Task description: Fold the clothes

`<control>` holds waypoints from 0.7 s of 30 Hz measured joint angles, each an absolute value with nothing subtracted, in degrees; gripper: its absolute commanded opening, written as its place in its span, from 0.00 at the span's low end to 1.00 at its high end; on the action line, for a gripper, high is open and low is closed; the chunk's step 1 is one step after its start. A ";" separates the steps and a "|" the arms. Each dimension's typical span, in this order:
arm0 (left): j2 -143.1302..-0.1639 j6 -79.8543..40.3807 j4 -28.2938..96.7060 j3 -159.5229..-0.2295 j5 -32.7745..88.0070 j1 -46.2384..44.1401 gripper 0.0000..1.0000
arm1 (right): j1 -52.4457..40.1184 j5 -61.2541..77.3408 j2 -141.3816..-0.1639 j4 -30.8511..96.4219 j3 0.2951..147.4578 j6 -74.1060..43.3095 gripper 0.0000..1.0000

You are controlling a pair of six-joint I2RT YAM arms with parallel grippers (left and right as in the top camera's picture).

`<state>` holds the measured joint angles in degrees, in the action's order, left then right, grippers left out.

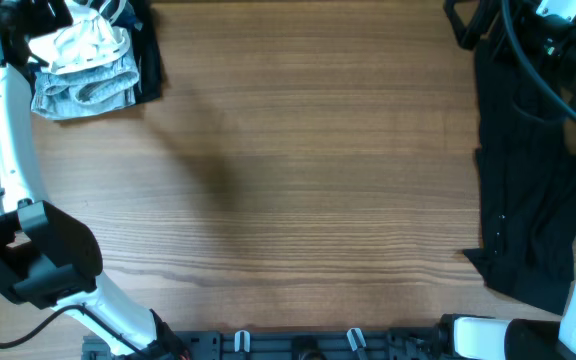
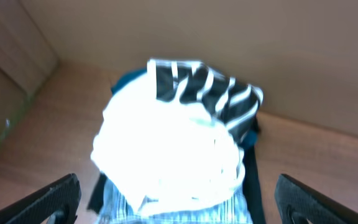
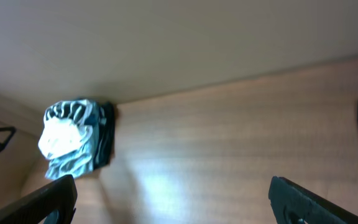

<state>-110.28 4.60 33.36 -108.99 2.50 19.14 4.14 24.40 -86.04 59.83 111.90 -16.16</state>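
Left gripper [image 2: 185, 200]: fingers wide apart, nothing between them, hovering just short of the stack [image 1: 93, 60]. Right gripper [image 3: 179, 200]: fingers likewise apart and empty, well away from the stack, looking at it across the table [image 1: 298, 180].

Progress, as a judgement: the stack holds several pieces. The white shirt [image 1: 80, 42] is on top, bunched more than flat, with a grey piece [image 1: 83, 92] under it and dark cloth beneath. It reads as the finished pile, roughly done. At the table edge opposite the stack, a black garment [image 1: 528, 190] lies loose and rumpled, probably left to fold. No garment is spread between the two.

Views: the left wrist shows, close up, a black-and-white striped piece [image 2: 204, 90] at the stack's far side, which overhead barely hints at. The shirt there is blown out to glare, so any print is unreadable. Only overhead shows most of the black garment; the right wrist catches a sliver of it.
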 measured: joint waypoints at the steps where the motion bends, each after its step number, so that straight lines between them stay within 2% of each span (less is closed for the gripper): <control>1: -110.32 4.60 36.10 -108.97 2.42 19.14 1.00 | 4.14 24.38 -86.04 60.90 111.90 -16.73 1.00; 4: -110.32 4.60 41.60 -108.97 2.37 19.14 1.00 | 3.99 21.69 -86.15 59.33 111.50 -16.47 1.00; 7: -110.32 4.60 42.28 -108.97 2.35 19.14 1.00 | -0.08 14.66 -82.13 46.15 102.56 -9.63 1.00; 10: -110.32 4.58 42.52 -108.97 2.42 19.14 1.00 | -5.19 12.53 -67.07 28.27 80.95 0.19 1.00; 13: -110.34 4.56 42.44 -108.97 2.28 19.14 1.00 | -5.19 11.44 -45.58 10.98 54.76 3.79 1.00; 17: -110.43 4.38 42.61 -108.97 2.17 19.14 1.00 | -4.71 10.70 -21.50 3.53 21.71 4.86 1.00; 21: -110.48 4.38 42.46 -108.97 2.17 19.14 1.00 | -4.69 10.41 -7.55 -0.89 5.93 5.30 1.00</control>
